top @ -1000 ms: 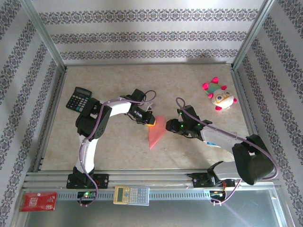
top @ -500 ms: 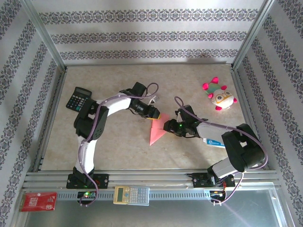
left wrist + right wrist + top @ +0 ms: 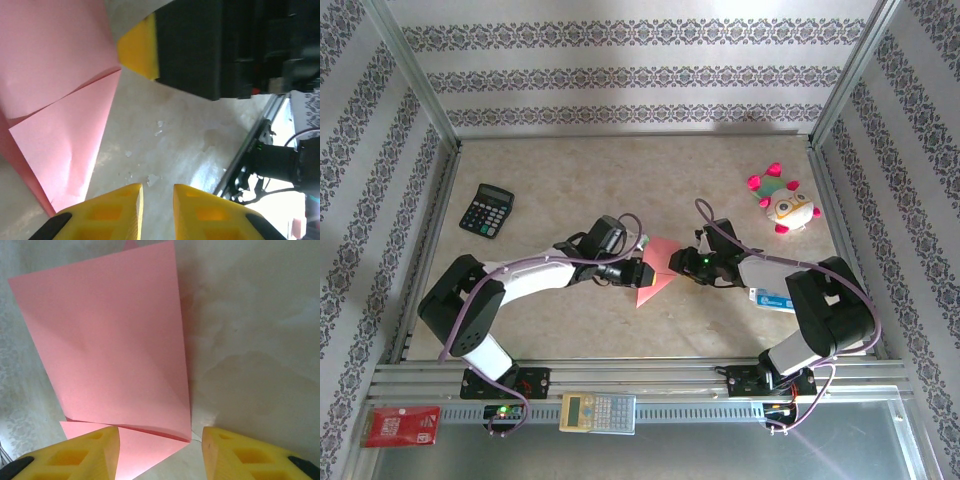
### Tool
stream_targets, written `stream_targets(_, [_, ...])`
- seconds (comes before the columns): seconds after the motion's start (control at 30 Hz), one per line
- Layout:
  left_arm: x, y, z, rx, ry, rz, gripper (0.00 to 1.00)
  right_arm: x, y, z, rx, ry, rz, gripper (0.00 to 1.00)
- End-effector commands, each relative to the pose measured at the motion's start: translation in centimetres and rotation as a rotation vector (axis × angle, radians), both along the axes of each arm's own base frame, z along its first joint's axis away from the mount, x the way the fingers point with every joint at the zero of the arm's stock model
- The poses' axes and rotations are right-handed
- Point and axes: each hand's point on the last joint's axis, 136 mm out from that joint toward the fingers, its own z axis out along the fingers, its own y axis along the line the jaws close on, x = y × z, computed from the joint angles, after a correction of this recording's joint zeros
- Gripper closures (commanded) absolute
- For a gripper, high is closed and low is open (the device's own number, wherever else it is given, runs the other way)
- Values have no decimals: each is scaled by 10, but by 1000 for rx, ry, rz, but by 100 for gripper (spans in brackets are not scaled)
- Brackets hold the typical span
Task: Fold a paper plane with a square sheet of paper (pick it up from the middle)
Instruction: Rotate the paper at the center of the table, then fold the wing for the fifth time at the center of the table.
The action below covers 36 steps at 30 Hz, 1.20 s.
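My left gripper (image 3: 642, 272) is raised above the table (image 3: 570, 170), just beside the left edge of the folded salmon-pink paper sheet (image 3: 656, 266). From my left wrist, the two yellow fingers (image 3: 105, 212) stand only a narrow slit apart, with bare tabletop showing in the gap. They hold nothing, and the sheet (image 3: 55, 95) lies off to their left.

My right gripper (image 3: 676, 263) comes at the sheet from the other side, its tip at the paper's right edge. From my right wrist, the fingers (image 3: 77, 455) stand about half spread. A low corner of the sheet (image 3: 110, 345) lies flat between them, nearer the right one. I cannot see either pad pressing on it, so nothing is gripped.

The sheet rests mid-table between my two grippers. It is folded into layers with a point toward my bases.

A black calculator (image 3: 486, 209) sits well off to the left. A pink-and-white plush toy (image 3: 782, 205) sits far right.
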Motion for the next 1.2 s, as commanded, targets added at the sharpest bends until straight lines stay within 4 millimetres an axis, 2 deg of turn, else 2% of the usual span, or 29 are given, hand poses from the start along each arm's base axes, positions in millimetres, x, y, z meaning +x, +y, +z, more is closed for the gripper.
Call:
stream_targets(0.0, [22,6,-25,56,5,100,81,-2,-5,6,-11,-21,18,52])
stream_targets(0.07, [26,9,-32,69,13,107,83,-3,-2,8,-7,-22,32,51])
stream_targets(0.13, [30,11,-37,67,16,113,85,-4,-1,10,-15,-26,45,43])
stream_targets(0.2, [32,12,-44,69,36,114,86,-5,-1,12,-24,-30,56,40])
stream_targets(0.33, [32,15,-61,54,91,124,88,-8,-2,12,-47,-13,76,38])
stream_targets(0.6, [24,23,-82,36,155,132,89,-7,4,16,-19,24,82,37])
stream_targets(0.73, [21,24,-91,33,177,126,90,-8,11,16,15,45,101,42])
stream_targets(0.87, [20,24,-91,29,179,122,90,-8,17,13,43,64,116,46])
stream_targets(1.07, [18,25,-93,34,182,116,90,-7,15,6,23,66,116,48])
stream_targets(1.17, [17,26,-95,37,185,113,90,-2,19,5,46,60,117,53])
